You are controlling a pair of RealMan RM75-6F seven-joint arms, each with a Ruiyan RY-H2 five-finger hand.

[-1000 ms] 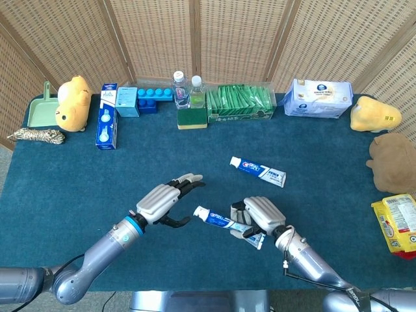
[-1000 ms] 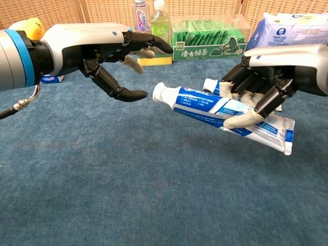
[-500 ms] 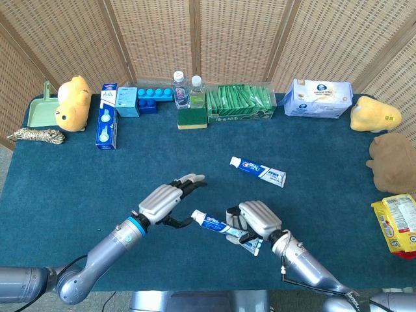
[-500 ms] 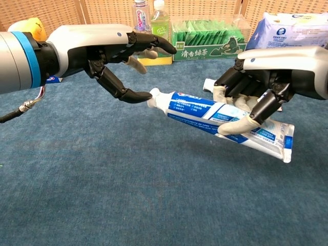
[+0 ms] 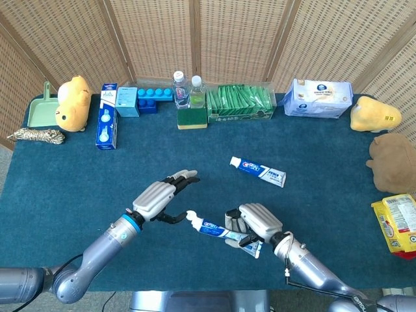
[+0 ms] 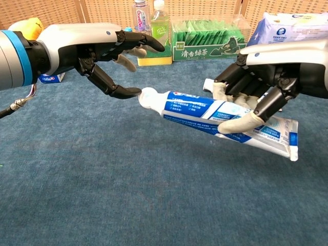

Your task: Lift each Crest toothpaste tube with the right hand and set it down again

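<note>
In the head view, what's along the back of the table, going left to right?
Rope → dustpan → yellow plush → blue boxes → bottles → green packets → wipes pack → yellow toy.

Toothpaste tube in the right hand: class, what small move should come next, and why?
Probably lower it to the table. The right hand holds the toothpaste tube clear of the blue table cloth, so the lift looks done; the left hand's thumb touches its cap.
</note>
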